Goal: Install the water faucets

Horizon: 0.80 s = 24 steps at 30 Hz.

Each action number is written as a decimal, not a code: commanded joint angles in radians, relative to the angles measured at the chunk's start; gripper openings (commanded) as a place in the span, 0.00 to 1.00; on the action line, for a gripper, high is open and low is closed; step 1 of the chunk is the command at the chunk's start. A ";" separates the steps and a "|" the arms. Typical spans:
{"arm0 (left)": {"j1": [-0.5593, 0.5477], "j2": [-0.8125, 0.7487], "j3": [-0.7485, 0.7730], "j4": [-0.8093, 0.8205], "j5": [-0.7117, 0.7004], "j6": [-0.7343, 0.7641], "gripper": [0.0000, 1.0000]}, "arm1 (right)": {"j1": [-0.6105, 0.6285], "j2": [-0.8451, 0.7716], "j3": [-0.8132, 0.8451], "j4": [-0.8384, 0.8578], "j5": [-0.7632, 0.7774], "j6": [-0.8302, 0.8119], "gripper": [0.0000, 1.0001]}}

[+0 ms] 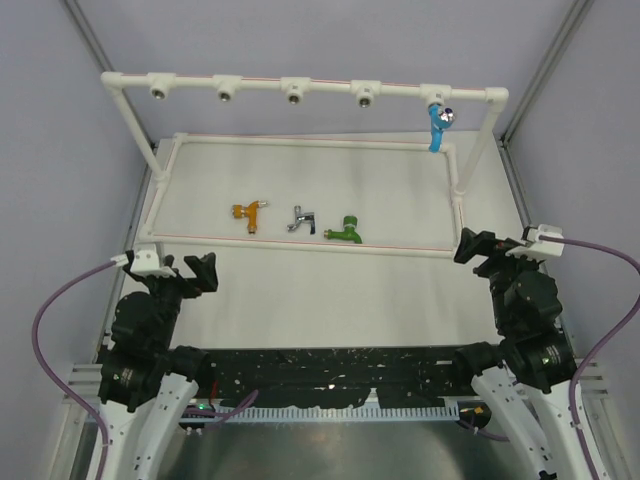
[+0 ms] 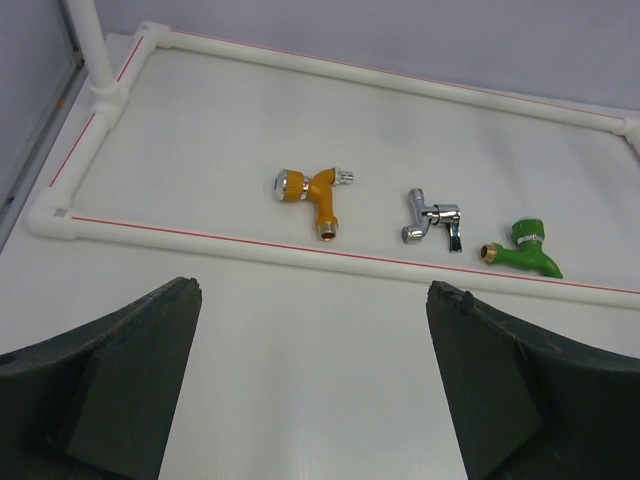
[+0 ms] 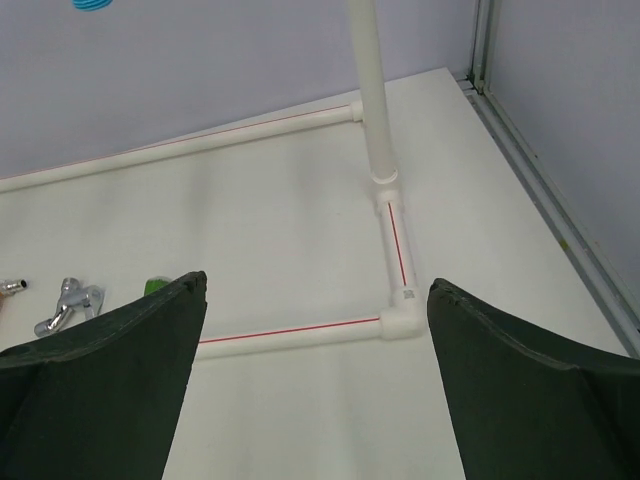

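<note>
Black fingers (image 2: 120, 380) fill the foot of each wrist view: the left gripper (image 2: 315, 300) and the right gripper (image 3: 318, 285) are both spread wide, and nothing is held. Three faucets are laid on the table (image 1: 300, 280) inside the white pipe frame (image 1: 300, 85): orange (image 1: 248, 212), silver (image 1: 302, 217) and green (image 1: 346, 230), in a row and apart. The blue faucet (image 1: 439, 125) is already fitted at the rightmost socket; four sockets are left bare.

The frame's low front rail (image 2: 250, 243) could be struck on a low reach, since it lies between the grippers and the faucets. A faucet gripped by its rounded body could be twisted or dropped, and a tilted thread could be jammed in its socket.

Brass threaded ends are shown best by the left wrist view. The bare sockets are shown only from above. Little beyond the silver faucet is given by the right wrist view.
</note>
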 commanded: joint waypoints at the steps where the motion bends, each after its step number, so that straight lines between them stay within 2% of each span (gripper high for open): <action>1: -0.020 -0.018 -0.025 0.022 -0.068 0.007 1.00 | 0.006 0.052 0.039 0.041 -0.019 0.056 0.95; 5: -0.034 -0.023 -0.050 0.035 -0.052 -0.007 1.00 | 0.007 0.141 0.051 0.048 -0.104 0.060 0.95; 8: -0.042 -0.028 -0.059 0.027 -0.067 -0.024 1.00 | 0.006 0.236 0.051 0.038 -0.098 0.146 0.95; 12: -0.045 -0.043 -0.033 -0.014 -0.100 -0.062 1.00 | 0.006 0.418 0.036 0.094 -0.228 0.201 0.95; 14: -0.045 -0.047 -0.021 -0.030 -0.115 -0.082 1.00 | 0.006 0.487 -0.010 0.220 -0.248 0.258 0.95; 17: -0.045 -0.052 -0.006 -0.048 -0.147 -0.111 1.00 | 0.006 0.583 -0.031 0.380 -0.395 0.201 0.95; 18: -0.045 -0.055 -0.009 -0.048 -0.153 -0.116 1.00 | 0.004 0.636 -0.031 0.428 -0.400 0.212 0.95; 24: -0.045 -0.057 -0.049 -0.013 -0.103 -0.111 1.00 | 0.013 0.926 -0.008 0.721 -0.561 0.252 0.98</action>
